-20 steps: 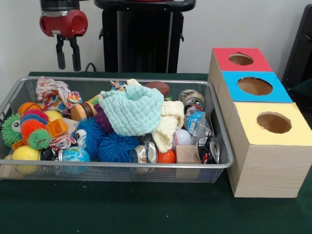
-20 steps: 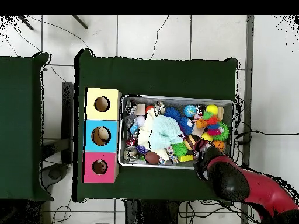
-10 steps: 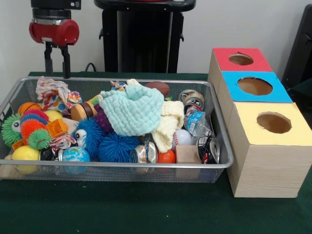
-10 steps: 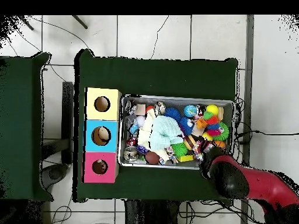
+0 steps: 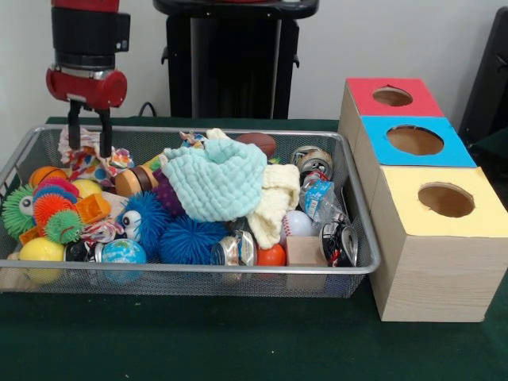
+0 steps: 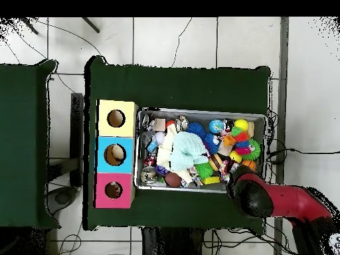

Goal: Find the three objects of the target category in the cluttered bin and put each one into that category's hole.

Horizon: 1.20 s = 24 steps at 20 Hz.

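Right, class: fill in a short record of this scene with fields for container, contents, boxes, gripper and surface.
container: wire bin
contents: mint cloth on top of the pile, blue spiky balls, globe ball, yellow ball, rope toy
boxes: red, blue, yellow, one hole each, in a row beside the bin
gripper: open, over the rope toy at the bin's corner
surface: green cloth

Front view: bin [image 5: 361, 266] sits left of three boxes [image 5: 425, 238], which run in a row front to back just beside it. In bin, cloth [image 5: 218, 181] lies on top mid-pile, balls [image 5: 48, 214] packed at left end, cans [image 5: 337, 240] at right end nr the boxes. Gripper [image 5: 88, 148] hangs over bin's back-left corner, above a rag toy [image 5: 89, 159].
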Motion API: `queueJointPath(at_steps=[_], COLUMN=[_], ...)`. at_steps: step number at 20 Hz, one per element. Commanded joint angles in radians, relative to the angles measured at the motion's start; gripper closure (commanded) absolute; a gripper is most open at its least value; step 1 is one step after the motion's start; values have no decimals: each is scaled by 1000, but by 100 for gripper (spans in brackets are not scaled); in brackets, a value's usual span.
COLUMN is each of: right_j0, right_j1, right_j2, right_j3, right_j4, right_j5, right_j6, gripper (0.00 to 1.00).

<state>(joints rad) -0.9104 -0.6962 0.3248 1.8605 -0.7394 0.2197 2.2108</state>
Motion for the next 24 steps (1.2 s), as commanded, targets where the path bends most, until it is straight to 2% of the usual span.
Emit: queueJointPath(at_steps=[1,7,15,24], right_j0=[33,47,28,43], right_j1=[157,218,243,295], right_j2=[-93,-111,-109,-141], right_j3=[-164,-205,-229,-268], right_j4=[-100,-105,-109,-126], right_j5=[-68,-87,-78,-124], right_j6=[19,17,-23,-7], gripper=[0,0,0,0])
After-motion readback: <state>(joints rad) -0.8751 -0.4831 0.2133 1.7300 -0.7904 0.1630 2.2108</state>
